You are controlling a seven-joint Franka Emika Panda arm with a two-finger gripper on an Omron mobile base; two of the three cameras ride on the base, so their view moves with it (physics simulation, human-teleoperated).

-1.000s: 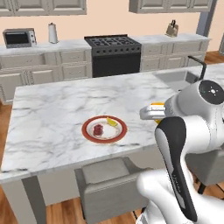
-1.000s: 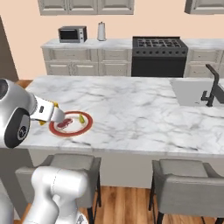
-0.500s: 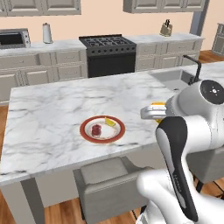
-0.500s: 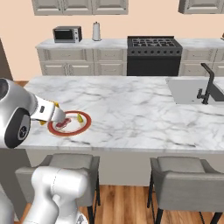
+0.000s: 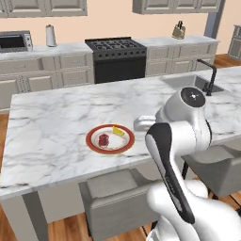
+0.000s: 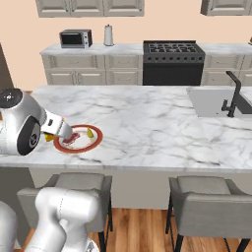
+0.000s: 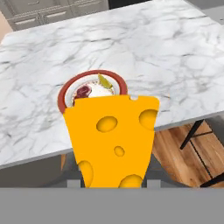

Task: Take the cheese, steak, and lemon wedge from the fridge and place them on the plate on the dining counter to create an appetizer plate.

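My tool (image 7: 113, 186) is pinching the cheese (image 7: 113, 139), a chunky orange wedge with darker round holes, flat-faced and matte, filling the near part of the hand view. In the right base view a sliver of orange (image 6: 49, 138) shows at the wrist, beside the plate (image 6: 93, 141). The plate is round, white in the middle with a wide red-brown rim, and lies flat on the surface (image 5: 61, 108), a long white marble top with grey veins. On the plate rest the steak (image 5: 103, 140), a small dark red slab, and the lemon wedge (image 5: 118, 131), a thin pale yellow crescent; the two lie near each other but apart. In the hand view the cheese covers the near edge of the plate. Further along the surface sit an inset sink (image 6: 216, 101) and a black faucet (image 6: 233, 93). Grey stools (image 6: 211, 204) stand under the near edge. Behind are grey cabinets, a black stove (image 5: 117, 59) and a microwave (image 6: 76, 38).
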